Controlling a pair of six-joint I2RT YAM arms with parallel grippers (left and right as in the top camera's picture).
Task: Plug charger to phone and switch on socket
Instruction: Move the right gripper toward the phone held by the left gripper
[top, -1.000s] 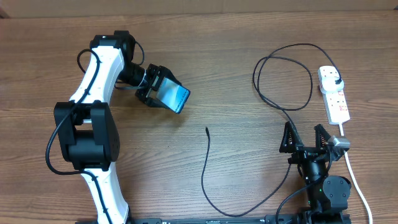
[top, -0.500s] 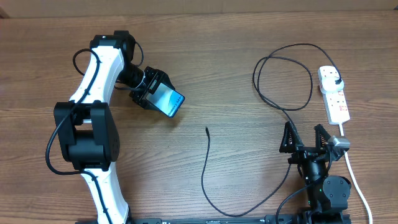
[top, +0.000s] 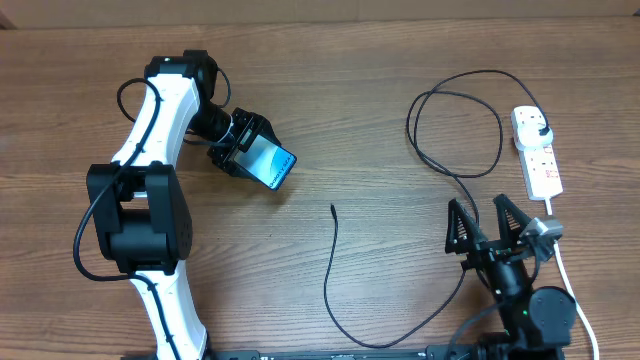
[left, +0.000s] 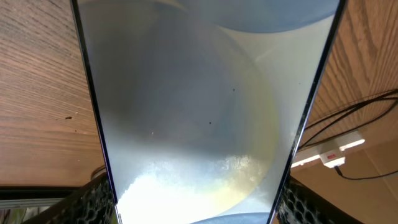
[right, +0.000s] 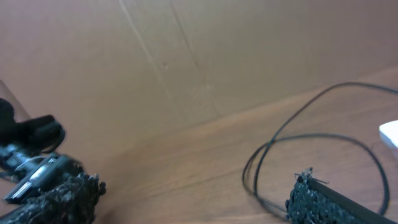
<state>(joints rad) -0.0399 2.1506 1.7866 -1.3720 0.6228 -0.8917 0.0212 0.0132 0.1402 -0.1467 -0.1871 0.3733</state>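
My left gripper (top: 243, 147) is shut on the phone (top: 268, 164), whose cyan screen faces up at the table's left centre. In the left wrist view the phone (left: 205, 112) fills the frame between the two fingers. The charger cable (top: 332, 270) runs from its connector tip (top: 333, 208) in the middle, down and round, then loops to a black plug (top: 540, 127) in the white socket (top: 537, 150) at the far right. My right gripper (top: 487, 222) is open and empty at the front right, close to the cable. The right wrist view shows the cable loop (right: 311, 149) beyond the right-hand finger.
The socket's white cord (top: 568, 275) runs down the right edge past my right arm. The left wrist view shows the socket (left: 326, 154) and cable in the distance. A brown cardboard wall (right: 186, 56) stands behind the wooden table (top: 380, 60).
My left gripper has drawn the phone slightly left and turned it flatter. My right gripper has shifted a little left and forward, and its fingers are still spread wide.
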